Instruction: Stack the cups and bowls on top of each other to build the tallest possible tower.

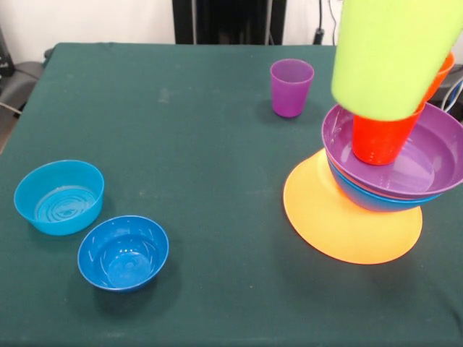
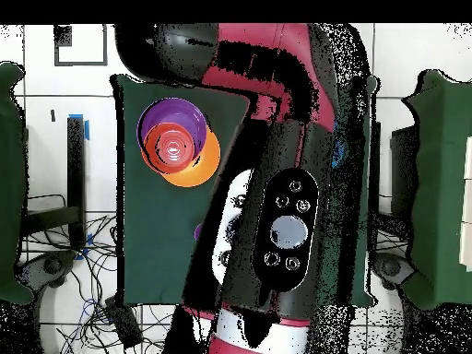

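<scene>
though the arm fills most of my overhead view, i can't find the gripper in either picture, so how its jaws stand is something i cannot tell. under it lies the dark green table. on the front view's right side stands the tower: a flat orange-yellow plate at the base, a blue bowl sitting on it, a purple bowl nested in that, an orange cup standing inside the purple bowl, and a lime green cup upside down over the top, very close to the camera and cut by the upper edge. the stack looks tilted from here. from overhead i see the same pile as rings at the table's left part. the light blue bowl sits upright at the front view's left, with the dark blue bowl just beside it, nearer the camera. the purple cup stands upright alone, behind the tower.
</scene>
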